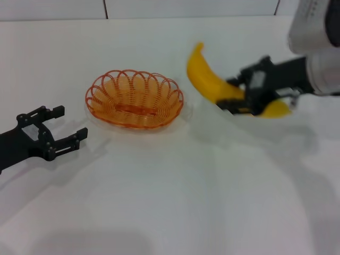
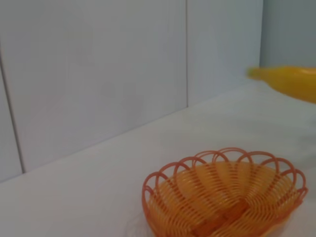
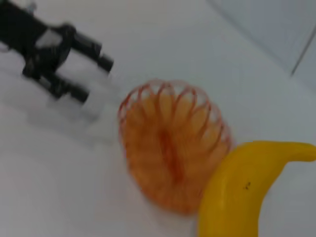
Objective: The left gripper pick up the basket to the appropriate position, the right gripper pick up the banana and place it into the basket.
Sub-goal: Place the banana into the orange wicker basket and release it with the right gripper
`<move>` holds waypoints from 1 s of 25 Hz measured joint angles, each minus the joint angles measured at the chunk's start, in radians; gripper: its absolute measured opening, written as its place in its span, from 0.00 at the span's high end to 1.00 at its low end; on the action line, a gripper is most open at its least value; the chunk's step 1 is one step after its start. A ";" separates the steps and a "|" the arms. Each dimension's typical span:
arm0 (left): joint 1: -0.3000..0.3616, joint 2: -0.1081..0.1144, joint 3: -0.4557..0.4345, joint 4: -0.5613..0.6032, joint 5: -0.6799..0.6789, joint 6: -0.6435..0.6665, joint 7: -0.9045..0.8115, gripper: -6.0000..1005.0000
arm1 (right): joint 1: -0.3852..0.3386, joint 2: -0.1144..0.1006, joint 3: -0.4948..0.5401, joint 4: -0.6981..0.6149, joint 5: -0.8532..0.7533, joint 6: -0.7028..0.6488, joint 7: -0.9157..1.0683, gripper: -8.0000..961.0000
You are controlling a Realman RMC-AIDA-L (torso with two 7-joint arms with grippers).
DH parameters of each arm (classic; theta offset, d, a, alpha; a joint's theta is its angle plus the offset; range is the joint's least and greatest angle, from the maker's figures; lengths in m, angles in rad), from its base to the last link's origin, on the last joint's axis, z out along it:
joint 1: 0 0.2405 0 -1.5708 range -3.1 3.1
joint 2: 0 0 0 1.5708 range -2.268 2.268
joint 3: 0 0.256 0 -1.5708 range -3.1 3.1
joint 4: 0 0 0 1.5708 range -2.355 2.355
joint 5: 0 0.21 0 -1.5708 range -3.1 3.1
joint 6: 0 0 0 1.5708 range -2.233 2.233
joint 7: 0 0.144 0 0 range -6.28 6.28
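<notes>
The orange wire basket (image 1: 134, 99) sits on the white table, empty; it also shows in the left wrist view (image 2: 224, 197) and the right wrist view (image 3: 173, 143). My left gripper (image 1: 68, 126) is open and empty, low over the table to the left of the basket, apart from it; it shows in the right wrist view (image 3: 91, 69) too. My right gripper (image 1: 234, 95) is shut on the yellow banana (image 1: 210, 79) and holds it in the air just right of the basket. The banana also shows in the left wrist view (image 2: 291, 81) and the right wrist view (image 3: 242, 190).
The white table (image 1: 170, 202) stretches wide in front of the basket. A pale panelled wall (image 2: 98, 74) rises behind the table's far edge.
</notes>
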 joint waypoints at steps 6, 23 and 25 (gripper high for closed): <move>-0.001 -0.002 0.004 0.000 0.000 0.000 0.000 0.18 | 0.031 0.000 -0.164 0.026 0.018 0.265 -0.006 0.49; -0.035 -0.003 0.006 -0.037 0.000 0.000 0.027 0.18 | 0.306 0.002 -0.459 0.456 0.113 0.621 -0.001 0.49; -0.038 -0.003 0.006 -0.037 0.000 0.000 0.027 0.18 | 0.314 0.003 -0.462 0.466 0.114 0.622 -0.001 0.49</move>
